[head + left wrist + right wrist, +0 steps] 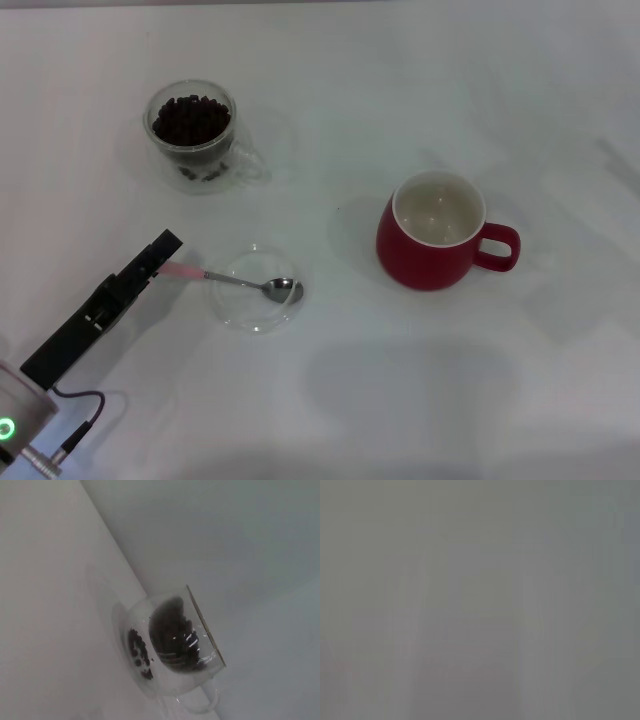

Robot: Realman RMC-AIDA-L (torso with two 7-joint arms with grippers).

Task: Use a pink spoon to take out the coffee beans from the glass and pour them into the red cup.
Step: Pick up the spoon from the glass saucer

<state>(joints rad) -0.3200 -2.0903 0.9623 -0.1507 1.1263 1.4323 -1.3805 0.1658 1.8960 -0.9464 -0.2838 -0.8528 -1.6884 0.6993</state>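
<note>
The pink spoon (240, 281) lies with its metal bowl in a flat clear saucer (255, 300) and its pale pink handle pointing toward my left gripper (165, 250). The gripper sits right at the end of that handle, low over the table. The glass (193, 135) with coffee beans (190, 118) stands at the back left, beyond the gripper; it also shows in the left wrist view (170, 645), with the beans (172, 632) inside. The red cup (432, 232) stands upright at the centre right, its white inside empty and its handle pointing right. My right gripper is out of view.
Everything stands on a plain white table (330, 400). The left arm (70, 340) reaches in from the lower left corner. The right wrist view shows only a flat grey blur.
</note>
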